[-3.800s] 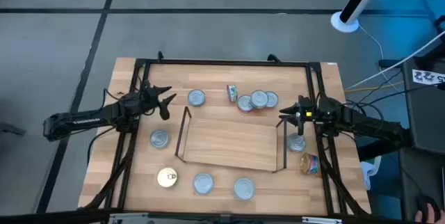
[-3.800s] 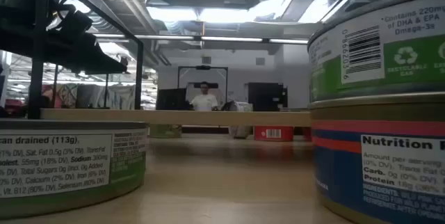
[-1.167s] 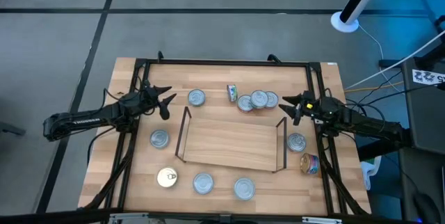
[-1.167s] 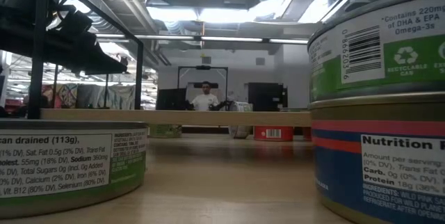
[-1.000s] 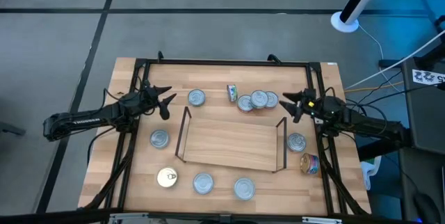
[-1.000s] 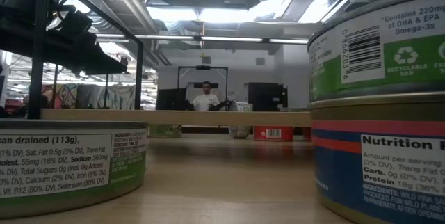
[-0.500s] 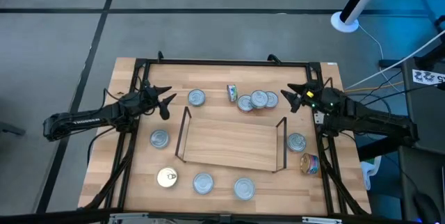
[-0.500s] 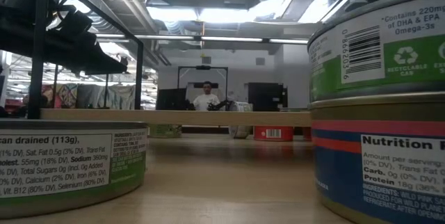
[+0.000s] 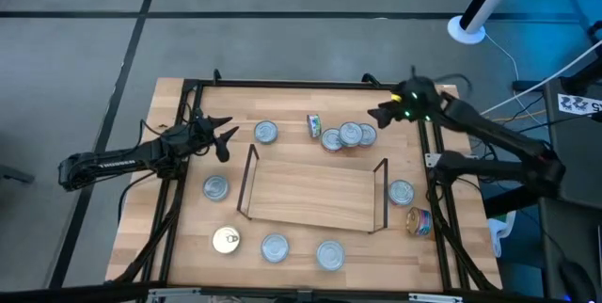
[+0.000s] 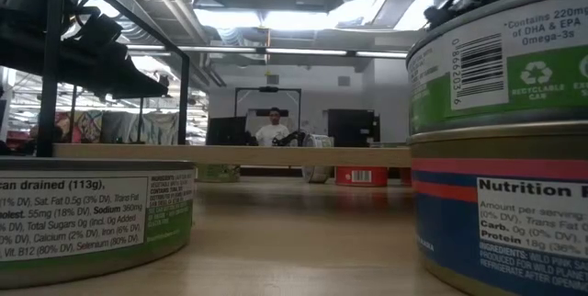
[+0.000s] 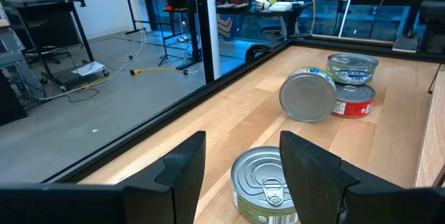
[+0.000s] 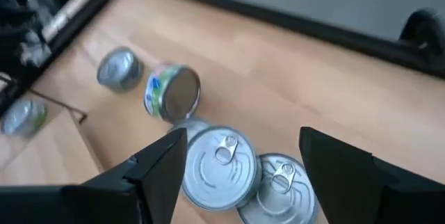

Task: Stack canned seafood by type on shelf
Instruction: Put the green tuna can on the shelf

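Meanwhile, left gripper (image 9: pixel 224 136) holds station at the table's far left, fingers apart on nothing, a silver tin (image 9: pixel 266 132) just to its right. Shelf (image 9: pixel 315 193) at centre carries no tins yet; all lie scattered around it. Right gripper (image 9: pixel 382 115) has swung up from the shelf's right end to the far cluster of tins (image 9: pixel 350 135), fingers wide, empty: likely its next pick.

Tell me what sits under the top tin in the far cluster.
The top tin rests on two silver-topped tins; a red label shows on one. Whatever else lies beneath is covered.
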{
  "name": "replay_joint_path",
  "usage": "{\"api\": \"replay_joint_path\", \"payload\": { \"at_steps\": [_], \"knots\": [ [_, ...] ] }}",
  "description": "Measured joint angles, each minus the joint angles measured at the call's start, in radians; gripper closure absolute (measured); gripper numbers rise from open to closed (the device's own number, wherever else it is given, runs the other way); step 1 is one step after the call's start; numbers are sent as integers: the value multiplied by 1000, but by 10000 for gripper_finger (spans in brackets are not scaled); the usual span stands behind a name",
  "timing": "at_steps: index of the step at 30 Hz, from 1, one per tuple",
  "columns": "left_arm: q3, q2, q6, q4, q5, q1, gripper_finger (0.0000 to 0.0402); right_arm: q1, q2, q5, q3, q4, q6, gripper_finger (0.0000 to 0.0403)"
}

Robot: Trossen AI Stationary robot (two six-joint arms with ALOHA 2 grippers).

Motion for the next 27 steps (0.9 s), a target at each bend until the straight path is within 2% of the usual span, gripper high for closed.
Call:
{"api": "replay_joint_path", "payload": {
  "at_steps": [5, 13, 20, 27],
  "knots": [
    [0, 0, 0, 0, 0, 0, 222, -95, 222, -150, 111, -33, -122, 127],
    [0, 0, -1, 0, 0, 0, 222, -119, 486, -185, 278, -206, -418, 127],
    [0, 0, -2, 0, 0, 0, 222, -119, 618, -238, 335, -297, -493, 127],
    [0, 0, -3, 0, 0, 0, 222, -119, 654, -262, 337, -328, -596, 127]
  ]
}}
